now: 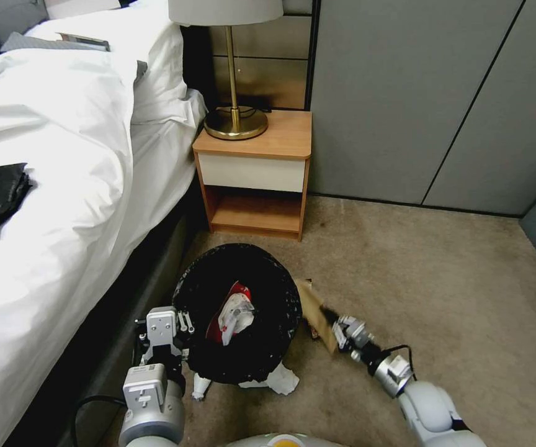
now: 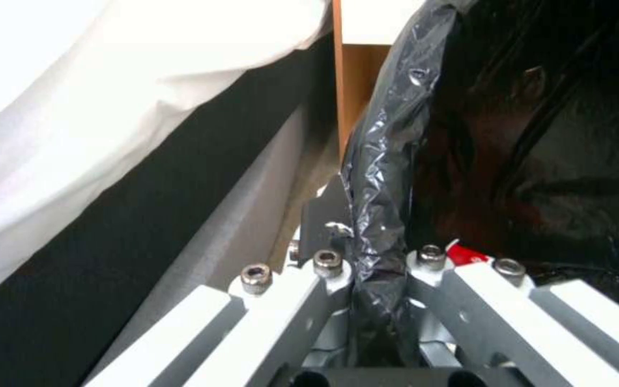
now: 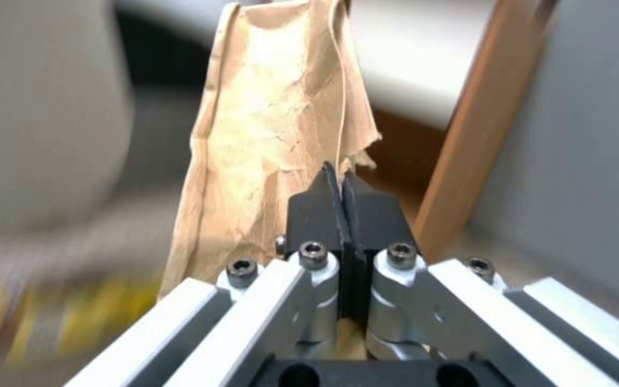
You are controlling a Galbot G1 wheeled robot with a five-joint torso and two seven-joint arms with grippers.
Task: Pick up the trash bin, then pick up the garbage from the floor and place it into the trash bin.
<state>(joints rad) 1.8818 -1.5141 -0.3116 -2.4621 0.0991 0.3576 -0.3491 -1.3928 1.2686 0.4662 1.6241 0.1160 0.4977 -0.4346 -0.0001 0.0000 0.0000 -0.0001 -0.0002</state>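
Trash bin sits lower centre of the head view, between the bed and bare floor, black liner over its rim. A red-and-white wrapper lies inside. Left gripper, lower left, has its jaws pinched on the bin's near-left rim; the left wrist view shows liner squeezed between them. Right gripper, lower centre-right, jaws closed tight on a brown paper scrap, held just beside the bin's right rim. Crumpled white paper lies on the carpet against the bin's lower edge. Nightstand with lamp stands above.
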